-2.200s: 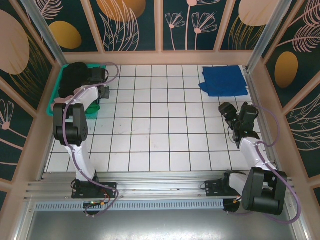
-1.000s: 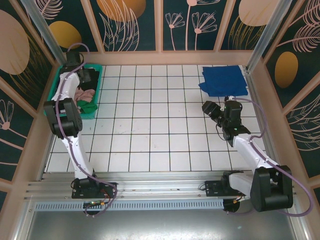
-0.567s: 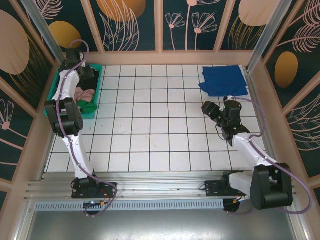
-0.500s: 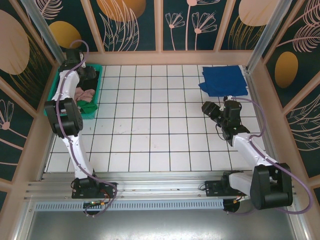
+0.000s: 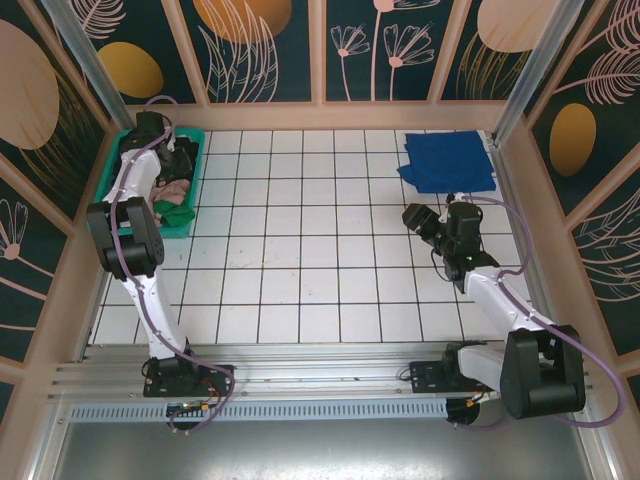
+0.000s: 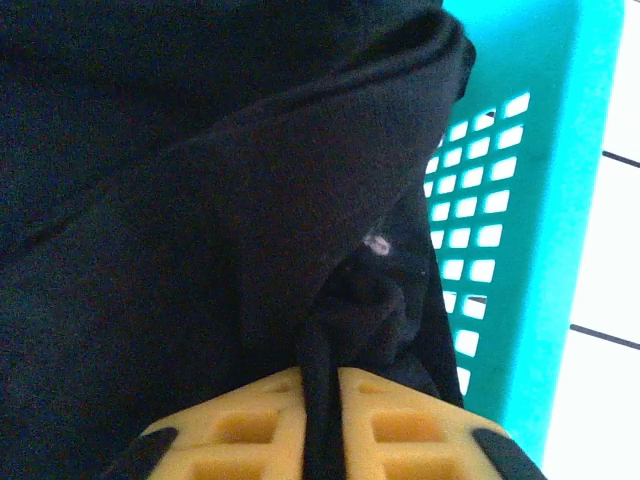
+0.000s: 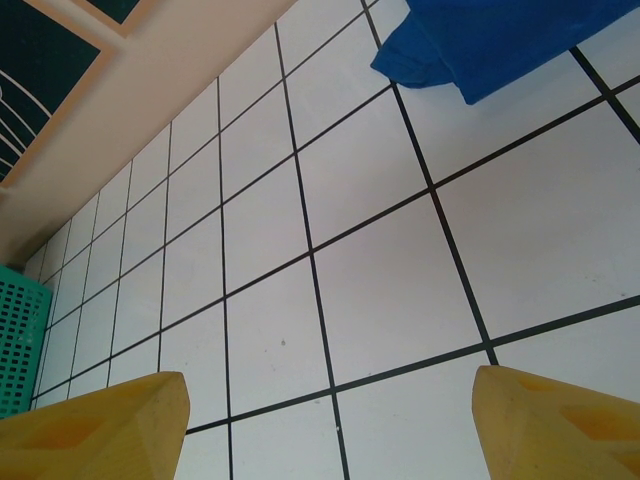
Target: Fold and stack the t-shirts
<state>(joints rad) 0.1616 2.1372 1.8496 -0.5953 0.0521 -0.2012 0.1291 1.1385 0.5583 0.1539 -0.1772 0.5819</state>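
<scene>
Table [image 5: 320, 250]: white tiles, and the teal mesh basket [image 5: 178, 228] sits at its far-left corner. All places below are given from the basket.

Black t-shirt [image 6: 200, 200]: inside the basket, heaped against its wall [image 6: 540, 200]. It is bunched with deep folds, and no hem or collar can be made out. It looks soft, limp and light. It will likely sag and stretch out long when lifted rather than come up as a lump, and it could drag on the mesh or on its neighbours.

Blue t-shirt [image 5: 450, 162]: well apart from the basket, across the table on the opposite side, lying flat and already folded. Its corner shows in the right wrist view [image 7: 500, 40].

Pink and green garments [image 5: 170, 198]: also in the basket, on the near side of the black shirt.

Left gripper [image 6: 320, 400]: down in the basket, jaws pinched tight on a ridge of the black t-shirt, with cloth squeezed up between the yellow fingers [image 6: 240, 425]. The grip is mid-fabric, which is fine for hauling the shirt out. Folding will probably need a re-grip at the shoulders or the hem corners once it is spread out.

Right gripper [image 7: 330, 378]: far from the basket, near the blue t-shirt, over bare tiles. Its jaws are spread wide and hold nothing.

Pale speck [image 6: 378, 243] on the black cloth just above the pinch: too small to tell what it is.
</scene>
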